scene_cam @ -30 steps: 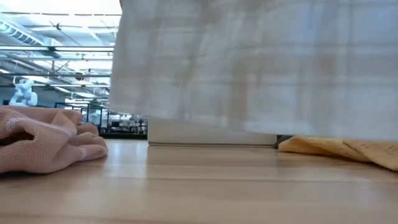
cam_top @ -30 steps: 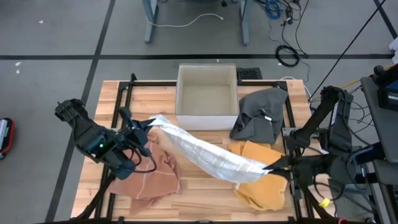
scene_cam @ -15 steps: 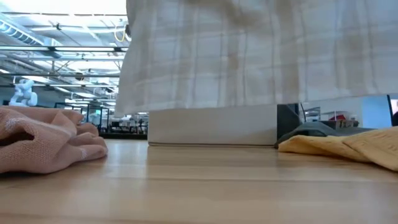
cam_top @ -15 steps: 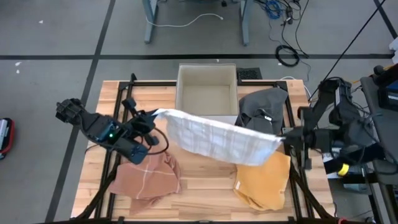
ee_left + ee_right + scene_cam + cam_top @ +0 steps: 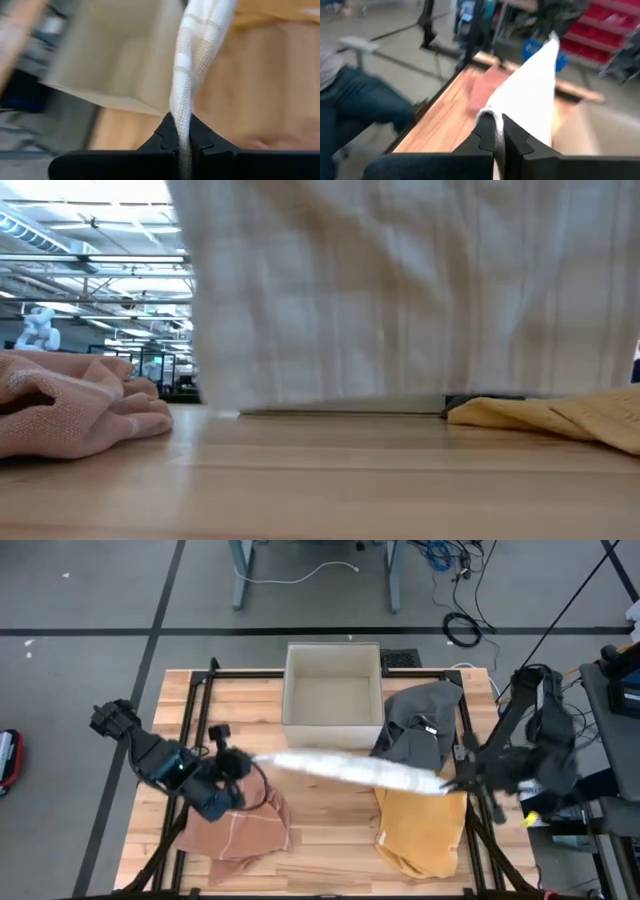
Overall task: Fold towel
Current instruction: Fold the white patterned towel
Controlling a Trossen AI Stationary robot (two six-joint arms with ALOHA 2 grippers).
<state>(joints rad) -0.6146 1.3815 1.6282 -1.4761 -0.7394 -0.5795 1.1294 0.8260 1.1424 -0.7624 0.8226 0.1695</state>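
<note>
From my remote seat: the white towel hangs stretched in the air btwn both arms, over the middle of the wooden table, just in front of the open box. In the high view it reads as a narrow, edge-on band running from left-centre to right-centre.

The left gripper sits at the towel's left end, above the pink cloth. Its wrist view shows the two dark fingers pinched tight on the fabric, w/ the towel running away from them past the box. The right gripper holds the other end, over the far edge of the yellow cloth. Its wrist view gives the same picture: fingers clamped together on a towel corner, w/ the sheet stretching off toward the pink cloth. A person in blue trousers sits beyond the table edge in that view.

From the low camera the towel fills most of the frame as a hanging curtain. Its lower edge comes down close to the table; I can't tell whether it touches. The pink cloth lies bunched to one side, the yellow cloth to the other, both resting on the wood.

A grey cloth lies crumpled right of the box, next to the yellow one.
</note>
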